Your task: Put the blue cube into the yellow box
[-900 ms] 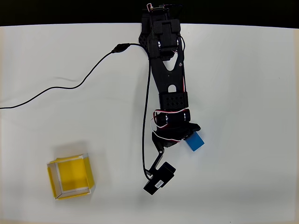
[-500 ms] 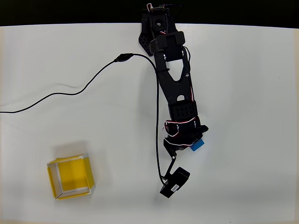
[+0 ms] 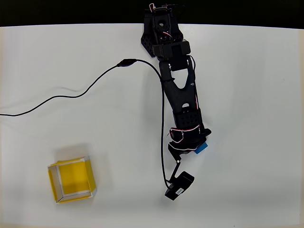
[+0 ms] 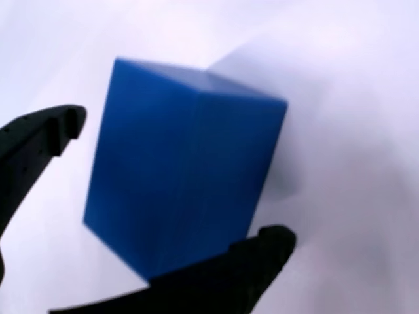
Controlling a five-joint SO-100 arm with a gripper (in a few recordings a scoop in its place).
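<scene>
The blue cube [image 4: 183, 176] is large in the wrist view and rests on the white table between my two black fingers. My gripper [image 4: 170, 183] is open around it. The left finger [image 4: 39, 144] stands a little off the cube's left face, and the lower finger [image 4: 255, 258] sits at its bottom right edge. In the overhead view only a corner of the cube [image 3: 202, 147] shows from under the gripper [image 3: 194, 144]. The yellow box [image 3: 52, 183] stands open-topped at the lower left, far from the arm.
A black cable [image 3: 71, 91] runs from the left edge across the table to the arm. The black camera module [image 3: 179, 186] hangs below the gripper. The arm's base [image 3: 161, 28] sits at the table's far edge.
The arm has reached further out and swung slightly right, bringing the gripper down over the blue cube. Less of the cube shows from above now. The cable has shifted with it.
</scene>
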